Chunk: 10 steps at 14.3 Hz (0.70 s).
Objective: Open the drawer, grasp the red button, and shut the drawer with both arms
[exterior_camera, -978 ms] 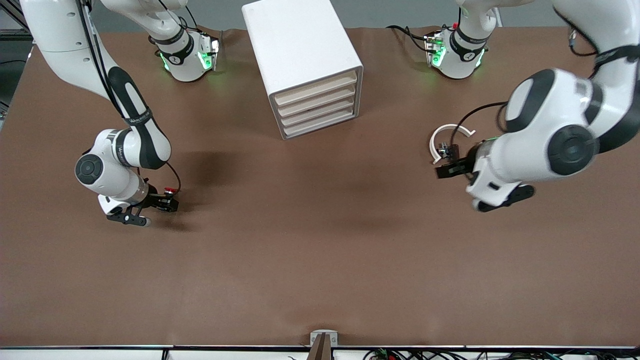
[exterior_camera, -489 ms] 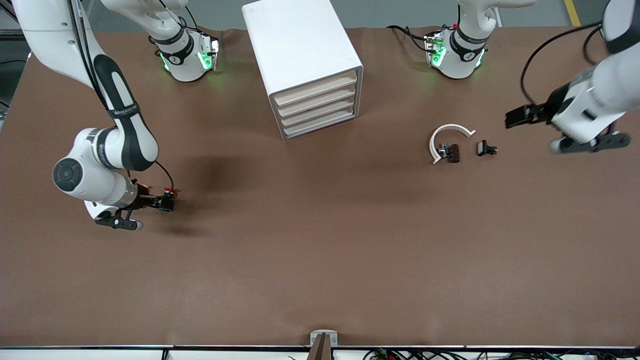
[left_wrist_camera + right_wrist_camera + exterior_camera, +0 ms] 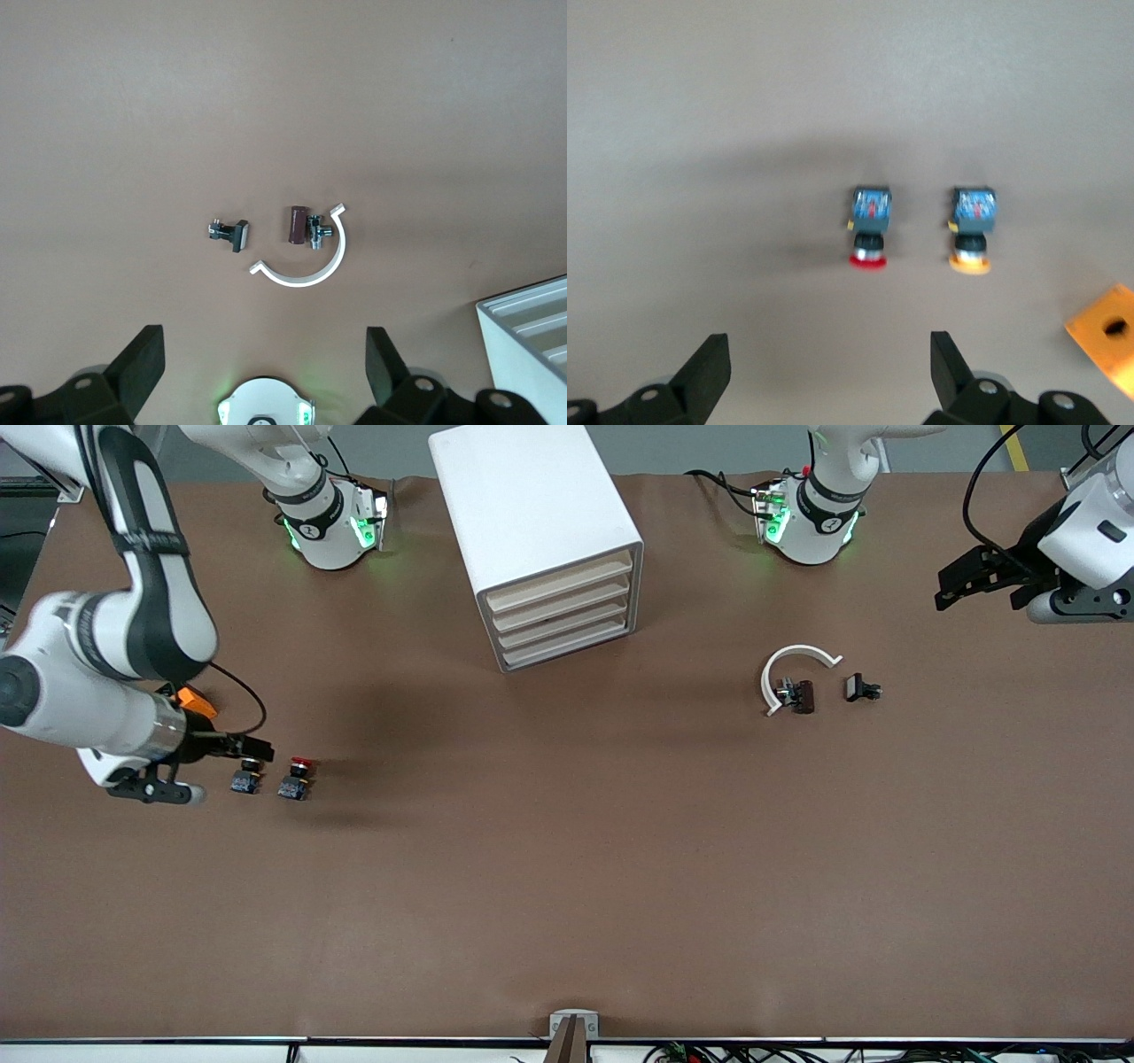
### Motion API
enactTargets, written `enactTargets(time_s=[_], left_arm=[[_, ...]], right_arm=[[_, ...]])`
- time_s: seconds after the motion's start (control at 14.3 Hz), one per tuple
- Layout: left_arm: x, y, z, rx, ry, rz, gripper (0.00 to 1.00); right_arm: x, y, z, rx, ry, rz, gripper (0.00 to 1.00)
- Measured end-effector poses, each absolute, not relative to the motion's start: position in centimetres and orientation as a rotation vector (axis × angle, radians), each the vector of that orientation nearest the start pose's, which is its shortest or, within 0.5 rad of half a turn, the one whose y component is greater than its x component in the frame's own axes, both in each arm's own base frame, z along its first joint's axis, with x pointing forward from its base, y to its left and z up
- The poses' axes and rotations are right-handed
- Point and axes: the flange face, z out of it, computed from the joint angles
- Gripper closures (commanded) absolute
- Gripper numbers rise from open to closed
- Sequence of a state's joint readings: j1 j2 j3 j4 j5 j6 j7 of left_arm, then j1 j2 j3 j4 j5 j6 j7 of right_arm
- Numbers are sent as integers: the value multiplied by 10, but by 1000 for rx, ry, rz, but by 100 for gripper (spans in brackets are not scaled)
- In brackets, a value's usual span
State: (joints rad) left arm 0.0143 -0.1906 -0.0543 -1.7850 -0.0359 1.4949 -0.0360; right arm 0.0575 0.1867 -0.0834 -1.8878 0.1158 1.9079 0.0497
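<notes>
The button (image 3: 295,779), red cap on a blue-black body, lies on the brown table toward the right arm's end, also seen in the right wrist view (image 3: 869,232). My right gripper (image 3: 251,749) is open and empty well above it, closer to a like button with a yellow-orange cap (image 3: 973,232). My right gripper (image 3: 830,372) holds its fingers wide apart short of both buttons. The white cabinet (image 3: 532,522) has every drawer (image 3: 563,615) shut. My left gripper (image 3: 961,580) is open and empty at the left arm's end of the table, its fingers (image 3: 142,367) spread.
An orange cube with a hole (image 3: 197,701) lies by the right arm's wrist. A white arc-shaped piece (image 3: 795,666), a brown part (image 3: 803,696) and a small black part (image 3: 859,688) lie toward the left arm's end, all below the left wrist camera (image 3: 306,266).
The right gripper opened, left the red button on the table and drew back toward the right arm's end. The left arm swung away from the white arc piece to the table's end.
</notes>
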Motion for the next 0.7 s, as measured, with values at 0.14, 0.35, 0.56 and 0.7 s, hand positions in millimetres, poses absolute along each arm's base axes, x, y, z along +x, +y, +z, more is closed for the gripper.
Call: enactTargets(time_s=[0.14,0.35,0.56,0.7], left_arm=[[482,-22,620,-3160,4,143,0],[483,-27,624,-3159,16,113,0],[484,-29,631,-3160,23,90,0],[485,-29,632,-3160,26,87,0]], right_arm=[[580,-6,443,-3036,167,290,0],[578,-13,509,-3049,155,328,0],[578,-14,550,-3055,148,305,0],[578,-15,570,-3059,150,281,0]])
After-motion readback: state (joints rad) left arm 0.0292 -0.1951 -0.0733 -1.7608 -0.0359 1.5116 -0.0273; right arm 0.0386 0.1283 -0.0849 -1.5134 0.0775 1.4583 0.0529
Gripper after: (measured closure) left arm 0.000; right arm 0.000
